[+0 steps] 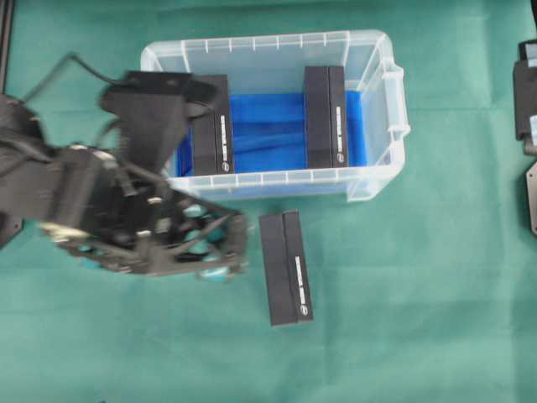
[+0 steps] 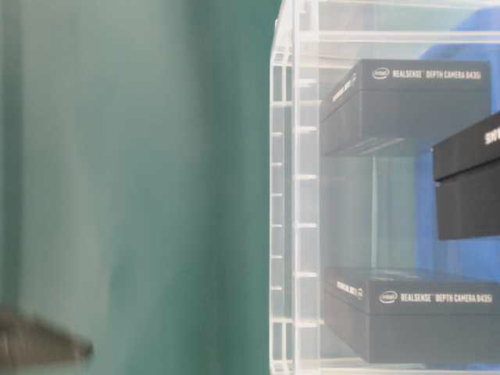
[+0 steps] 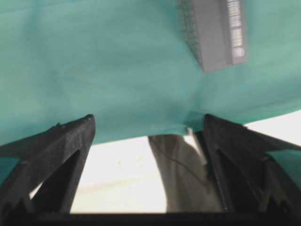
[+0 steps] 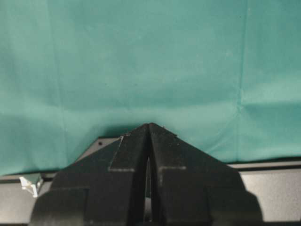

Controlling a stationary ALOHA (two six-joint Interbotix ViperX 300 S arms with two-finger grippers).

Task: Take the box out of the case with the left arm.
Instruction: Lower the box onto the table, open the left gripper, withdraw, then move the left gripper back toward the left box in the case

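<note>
The left gripper (image 1: 214, 248) stood spread wide and empty, outside the case (image 1: 373, 180) and just beside its near wall; one black box (image 1: 285, 267) lay on the green cloth (image 1: 403, 336) near that same wall, apparently already out; two boxes (image 1: 325, 117) remained inside the case; the right gripper (image 4: 148, 129) was pressed together, well apart from it.

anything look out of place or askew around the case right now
One black box lies outside the case on the green cloth, just in front of its near wall and slightly skewed. Two more boxes stand on edge inside on the blue lining. The left gripper is open and empty beside the loose box. Nothing looks damaged.
</note>
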